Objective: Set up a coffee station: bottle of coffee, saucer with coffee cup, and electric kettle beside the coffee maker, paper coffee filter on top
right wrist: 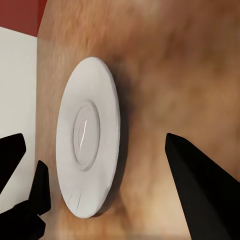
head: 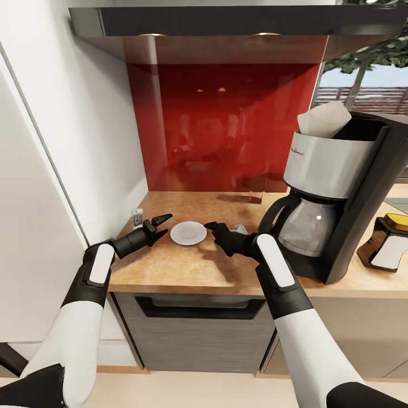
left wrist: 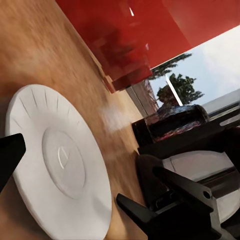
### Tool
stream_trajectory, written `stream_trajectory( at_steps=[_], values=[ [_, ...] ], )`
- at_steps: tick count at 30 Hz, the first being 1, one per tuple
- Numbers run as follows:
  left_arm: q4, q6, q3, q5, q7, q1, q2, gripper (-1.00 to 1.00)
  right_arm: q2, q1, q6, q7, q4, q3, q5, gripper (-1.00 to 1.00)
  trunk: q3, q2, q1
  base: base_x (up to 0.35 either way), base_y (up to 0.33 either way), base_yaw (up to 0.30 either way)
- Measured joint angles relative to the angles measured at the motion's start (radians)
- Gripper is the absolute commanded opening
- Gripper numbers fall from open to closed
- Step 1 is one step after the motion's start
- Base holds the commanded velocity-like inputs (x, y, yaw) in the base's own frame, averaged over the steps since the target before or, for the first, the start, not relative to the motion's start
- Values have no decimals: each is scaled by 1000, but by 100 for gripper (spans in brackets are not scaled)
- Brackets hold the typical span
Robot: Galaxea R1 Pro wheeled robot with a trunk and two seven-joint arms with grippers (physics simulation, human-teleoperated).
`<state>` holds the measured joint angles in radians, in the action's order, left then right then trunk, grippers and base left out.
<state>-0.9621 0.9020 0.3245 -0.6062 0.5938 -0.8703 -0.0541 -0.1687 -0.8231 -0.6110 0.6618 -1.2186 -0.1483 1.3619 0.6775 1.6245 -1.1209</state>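
A white saucer [head: 188,233] lies flat on the wooden countertop [head: 187,266], with nothing on it. My left gripper [head: 168,223] hovers open at its left rim, and my right gripper [head: 212,228] is open at its right rim. Neither holds anything. The right wrist view has the saucer [right wrist: 90,137] between widely spread fingers [right wrist: 200,185]. The left wrist view looks across the saucer [left wrist: 60,165] toward the right gripper. The black and steel coffee maker [head: 334,187] stands at the right with a paper filter [head: 324,120] on top. A small grey object [head: 241,228] sits behind my right hand.
A red backsplash [head: 226,124] rises behind the counter and a white wall [head: 73,141] closes the left side. A small grey item [head: 137,216] stands by that wall. A black, white and yellow coffee bottle sits right of the coffee maker. A clear container [head: 255,196] stands at the backsplash.
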Motion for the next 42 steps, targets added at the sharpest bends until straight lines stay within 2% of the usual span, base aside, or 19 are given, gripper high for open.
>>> stream_trajectory(
  at_steps=[7,18,23,29,39,42],
  values=[
    [0,-1,0,0,1,0,-3,100,0,0,0,0,0,0,0,100,0,0,0,0,0,0],
    [8,-1,0,0,-6,0,-22,100,-4,0,0,-1,8,-3,0,100,0,0,0,0,0,0],
    [12,-1,4,1,-9,0,-23,100,-5,0,35,-2,19,-43,1,100,0,0,0,0,0,0],
    [11,1,72,1,-9,0,-23,100,-5,0,56,-1,20,-53,3,100,0,0,0,0,0,0],
    [15,4,100,-4,-16,0,-23,100,-5,0,58,-1,20,-54,4,100,0,0,0,0,0,0],
    [17,3,103,-15,-60,0,-26,100,-5,-1,58,-1,21,-54,3,100,0,0,0,0,0,0]
  ],
)
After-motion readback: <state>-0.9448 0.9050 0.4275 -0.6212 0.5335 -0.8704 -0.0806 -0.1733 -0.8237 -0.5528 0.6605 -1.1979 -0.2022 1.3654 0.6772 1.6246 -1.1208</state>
